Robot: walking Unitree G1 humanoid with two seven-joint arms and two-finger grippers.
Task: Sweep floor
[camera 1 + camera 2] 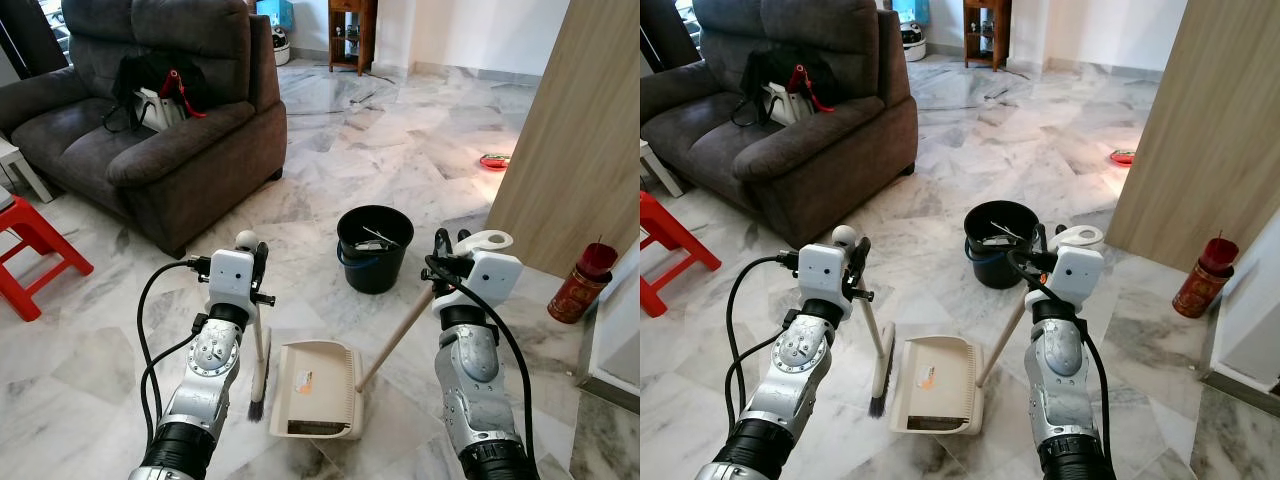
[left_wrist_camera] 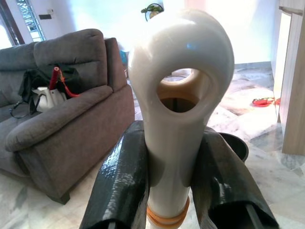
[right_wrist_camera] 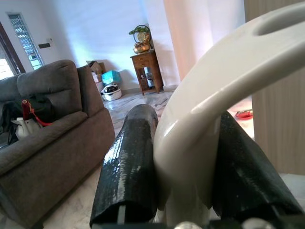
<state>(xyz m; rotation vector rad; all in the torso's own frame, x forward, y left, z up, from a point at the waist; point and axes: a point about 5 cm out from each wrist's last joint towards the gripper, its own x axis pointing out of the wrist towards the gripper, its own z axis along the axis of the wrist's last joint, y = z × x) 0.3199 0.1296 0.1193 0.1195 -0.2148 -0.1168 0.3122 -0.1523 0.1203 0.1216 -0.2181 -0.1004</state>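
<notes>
Left gripper (image 1: 258,262) clamps my broom (image 1: 259,352) by its handle top, bristles down on the marble floor (image 1: 330,170) just left of the dustpan (image 1: 318,389). Right gripper (image 1: 441,256) is closed around the dustpan's long handle. Black bucket (image 1: 374,248) sits just behind the pan; grey sofa (image 1: 160,110) far left.

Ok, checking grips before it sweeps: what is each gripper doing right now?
Left gripper: closed on the broom handle.
Right gripper: closed on the dustpan handle.
</notes>
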